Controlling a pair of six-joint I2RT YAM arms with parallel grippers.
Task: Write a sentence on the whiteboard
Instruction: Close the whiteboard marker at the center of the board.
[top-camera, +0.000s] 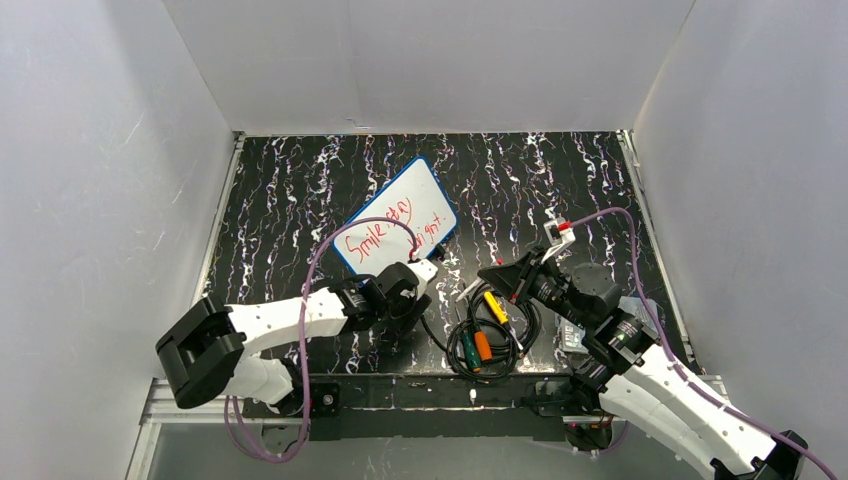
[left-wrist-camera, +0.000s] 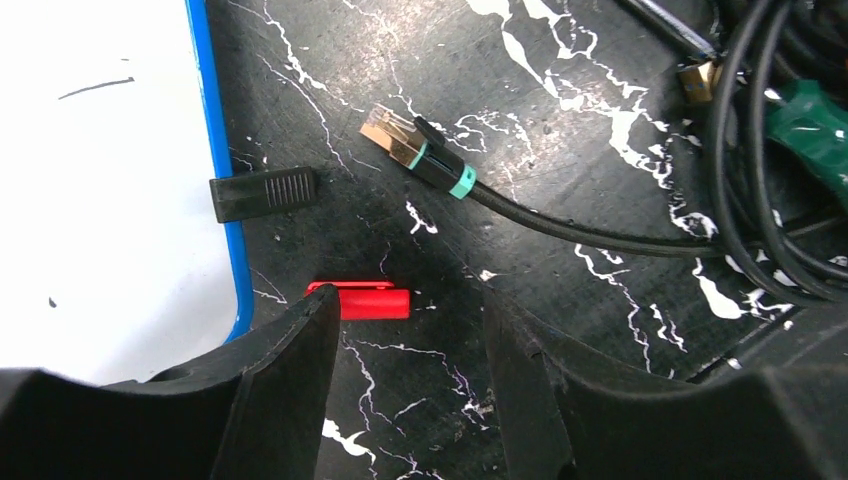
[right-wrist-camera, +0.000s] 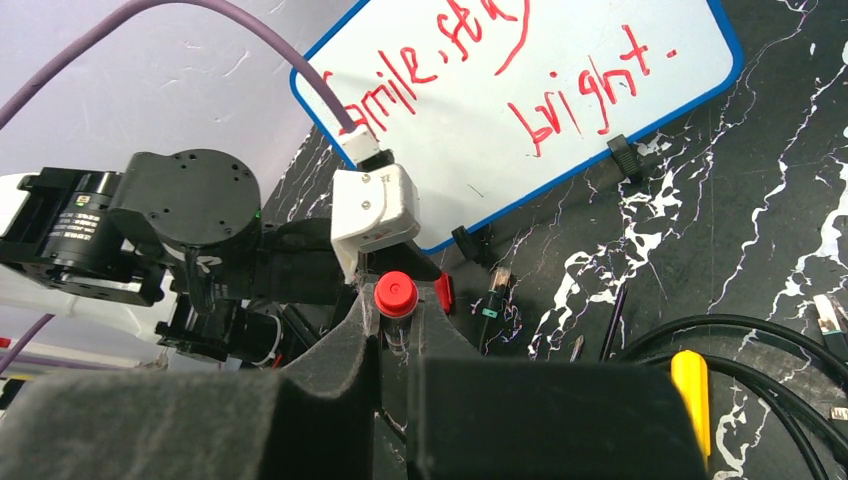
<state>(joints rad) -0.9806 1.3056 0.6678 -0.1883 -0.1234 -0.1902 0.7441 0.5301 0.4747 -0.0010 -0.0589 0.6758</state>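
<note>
The whiteboard (top-camera: 415, 195) stands propped up on the table (top-camera: 290, 180). Beside its near edge your left claw (left-wrist-camera: 410, 330) stands open, empty, by a red cap (left-wrist-camera: 370, 301); right of it, your right claw (right-wrist-camera: 397, 322) grips a marker (right-wrist-camera: 396, 293).

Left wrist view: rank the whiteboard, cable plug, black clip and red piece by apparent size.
1. whiteboard, though cut off by the frame.
2. cable plug.
3. black clip and red piece: they look alike, too close to rank.
</note>
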